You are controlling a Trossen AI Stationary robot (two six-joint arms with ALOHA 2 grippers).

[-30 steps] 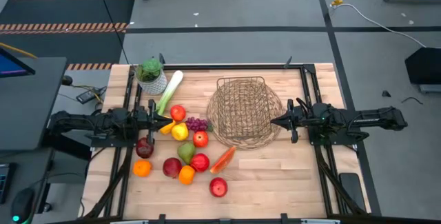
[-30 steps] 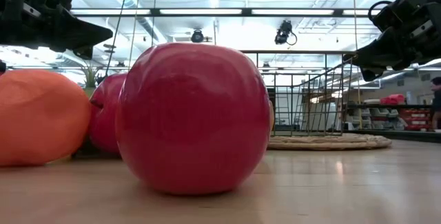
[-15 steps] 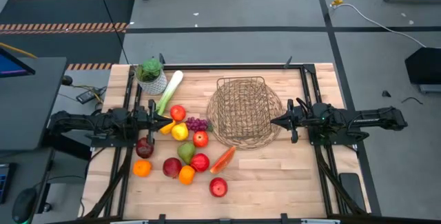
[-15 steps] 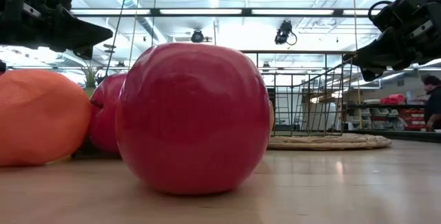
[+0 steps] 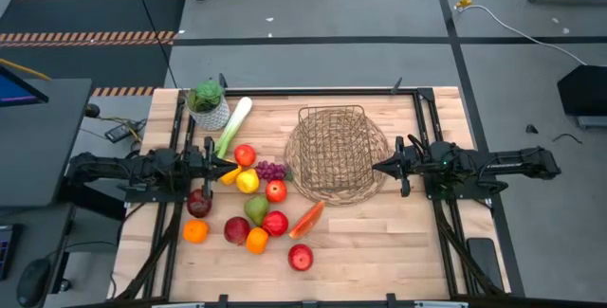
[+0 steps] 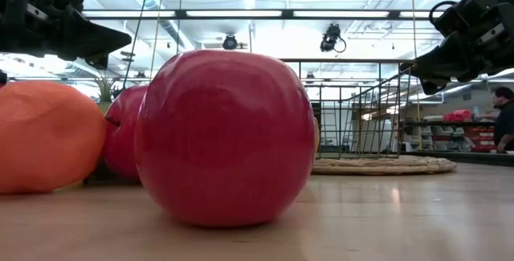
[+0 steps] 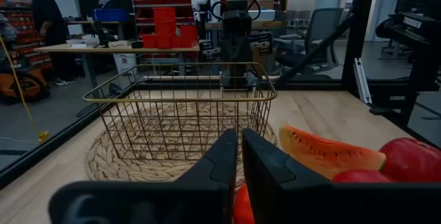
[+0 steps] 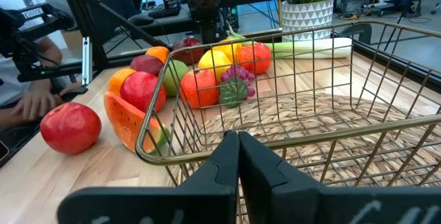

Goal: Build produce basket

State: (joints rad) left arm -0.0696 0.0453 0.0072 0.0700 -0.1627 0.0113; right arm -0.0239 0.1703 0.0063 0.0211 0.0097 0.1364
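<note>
The basket (image 5: 337, 156) is a tan wire frame on a round woven base at the table's middle (image 7: 182, 110) (image 8: 289, 124), with nothing in it. The produce lies to its left: a leek (image 5: 233, 126), red apples (image 5: 276, 190) (image 5: 301, 257) (image 6: 225, 136), oranges (image 5: 195, 231), a lemon (image 5: 248, 181), a pear (image 5: 256, 208), grapes (image 5: 271, 170) and a red-orange wedge (image 5: 306, 220). My left gripper (image 5: 233, 168) (image 7: 240, 158) hangs shut and level above the pile's left side. My right gripper (image 5: 377, 167) (image 8: 238, 151) hangs shut at the basket's right rim, clear of it.
A leafy plant in a white pot (image 5: 209, 106) stands at the far left, beside the leek's end. Bare wood (image 5: 398, 242) lies near and to the right of the basket. Black rails (image 5: 427, 137) run along the table's sides. A person (image 6: 504, 120) shows in the room beyond.
</note>
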